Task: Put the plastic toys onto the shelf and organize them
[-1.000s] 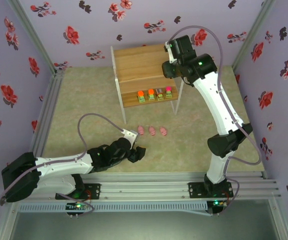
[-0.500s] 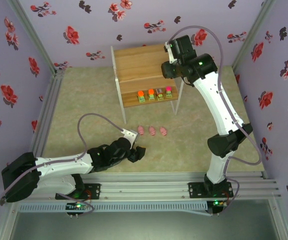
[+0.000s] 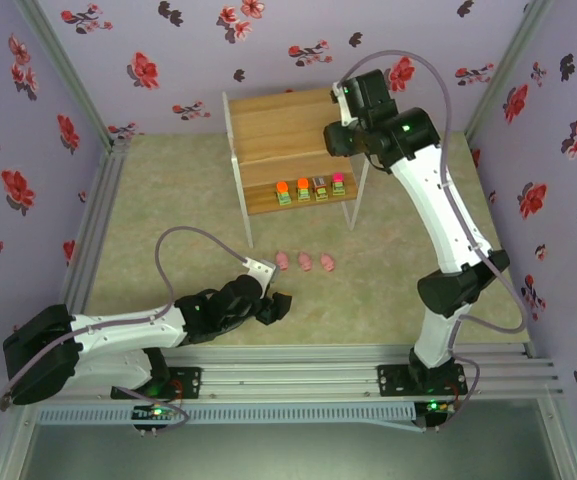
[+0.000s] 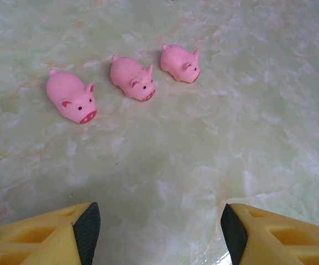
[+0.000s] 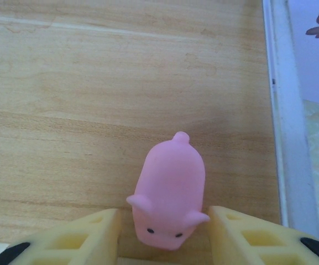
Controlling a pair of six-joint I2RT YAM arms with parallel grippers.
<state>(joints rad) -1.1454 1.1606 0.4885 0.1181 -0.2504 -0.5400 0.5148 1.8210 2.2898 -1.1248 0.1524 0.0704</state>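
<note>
my left arm (image 3: 118,328) and my right arm (image 3: 438,210) are long white shells, smooth and rounded, broken up by chunky black joints. a thin greyish-lilac cable (image 3: 183,232) loops off the left one, and a second cable (image 3: 420,66) of the same colour arches over the right. each arm ends in a black base (image 3: 158,385), and a small green light (image 3: 403,126) glows on the right arm's upper black housing. my left hand (image 4: 159,226) has two yellow plastic fingers (image 4: 37,240) with hollow cut-outs and black pads (image 4: 87,232) on their inner faces. my right hand (image 5: 165,232) has paler yellow fingers of the same cut-out build, black at the outer corners.
</note>
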